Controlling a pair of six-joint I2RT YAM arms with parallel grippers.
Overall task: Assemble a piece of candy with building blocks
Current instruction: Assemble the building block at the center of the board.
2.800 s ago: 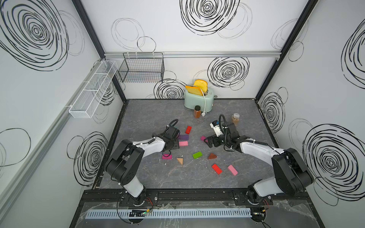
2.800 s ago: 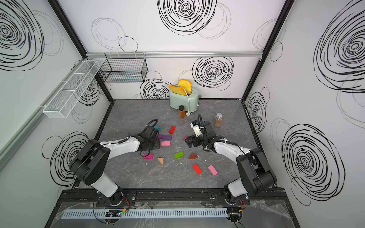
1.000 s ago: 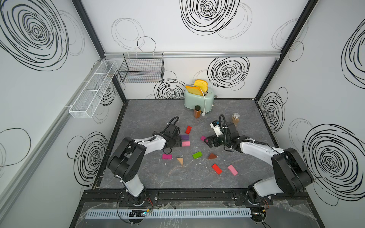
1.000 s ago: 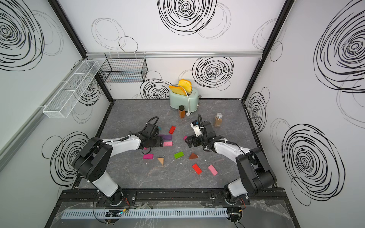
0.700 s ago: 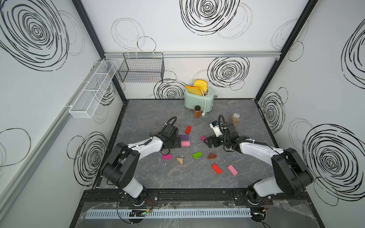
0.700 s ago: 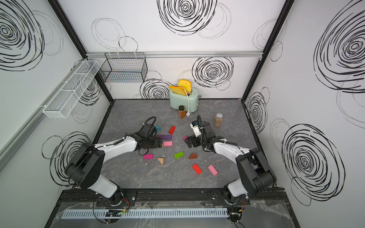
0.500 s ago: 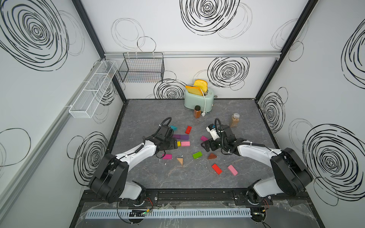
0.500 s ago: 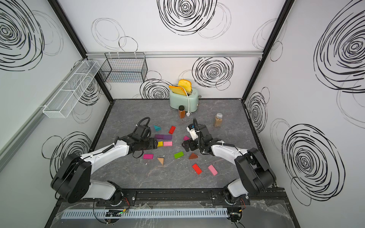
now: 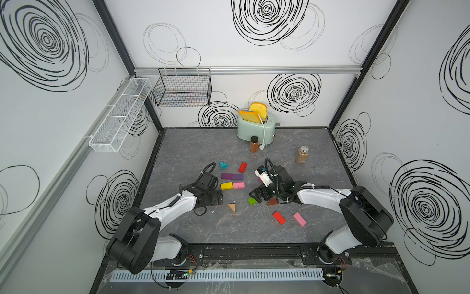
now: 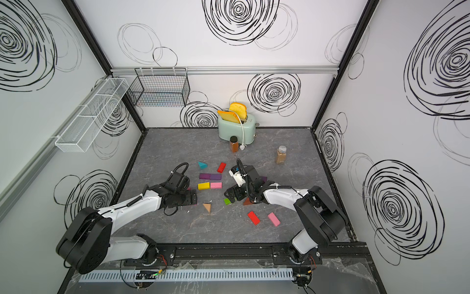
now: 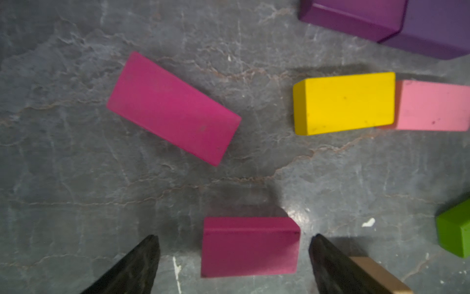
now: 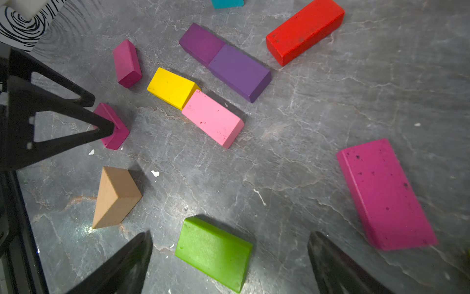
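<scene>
My left gripper (image 11: 233, 238) is open and straddles a magenta brick (image 11: 250, 247) lying on the grey table, with a gap on each side. In both top views the gripper (image 9: 216, 199) hides that brick. A second magenta brick (image 11: 173, 108) lies beyond it. A yellow brick (image 9: 226, 185) touches a pink brick (image 9: 238, 185), with two purple bricks (image 9: 232, 176) in a row behind them. My right gripper (image 12: 230, 235) is open around a green brick (image 12: 213, 252), not touching it. A tan wedge (image 9: 232, 208) sits between the arms and a brown wedge (image 9: 272, 201) lies by the right arm.
A teal wedge (image 9: 223, 165) and a red brick (image 9: 242, 167) lie behind the rows. Another red brick (image 9: 279, 218) and a pink one (image 9: 299, 219) lie front right. A mint toaster (image 9: 255, 127) and two spice jars (image 9: 253, 144) (image 9: 302, 155) stand at the back.
My left gripper let go of the yellow brick beside the pink one, opened, and drew back over the magenta brick. My right gripper moved left and back to the green brick.
</scene>
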